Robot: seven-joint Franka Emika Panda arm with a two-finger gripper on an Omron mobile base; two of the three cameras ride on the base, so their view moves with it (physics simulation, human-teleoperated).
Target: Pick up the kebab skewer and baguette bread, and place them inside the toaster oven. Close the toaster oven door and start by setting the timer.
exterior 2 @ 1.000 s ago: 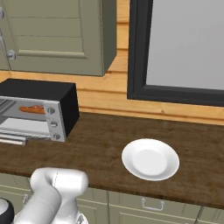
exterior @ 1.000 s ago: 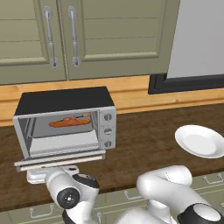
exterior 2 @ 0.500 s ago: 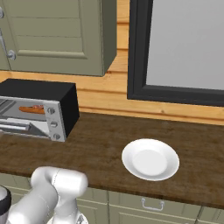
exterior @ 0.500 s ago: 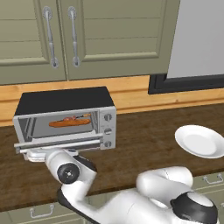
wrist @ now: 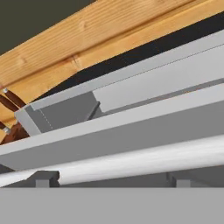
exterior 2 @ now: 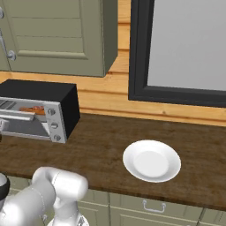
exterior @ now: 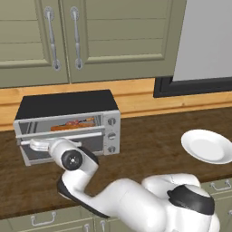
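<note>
Toaster oven [exterior: 68, 124] at left of the left base view, on the dark wood counter [exterior: 149, 149] against the wooden back wall; black top, silver front, three knobs down its right panel. In the right base view the same oven [exterior 2: 37, 112] sits at the left edge

Door [exterior: 63, 138] nearly up, tilted a little out from the front, a narrow gap open along its top. Bar handle [exterior: 54, 141] runs across the door's upper edge; in the hand view the handle [wrist: 131, 162] crosses the lower frame as a pale rod, very close

Baguette [exterior: 68, 128] and skewer [exterior: 77, 122] lie inside the oven, seen through the top gap as an orange strip with darker red bits above it; hard to separate at this size. Knife block shows at the left edge of the hand view as red-brown handles, outside the oven

Arm's wrist sits low at left in the left base view, right in front of the door near its left end. Gripper [exterior: 38, 145] at the handle; fingers hidden by the wrist, so cannot tell whether spread or closed on anything

White plate [exterior: 206, 146] on the counter at right, well apart from the oven

Green cabinets [exterior: 90, 41] above
</note>
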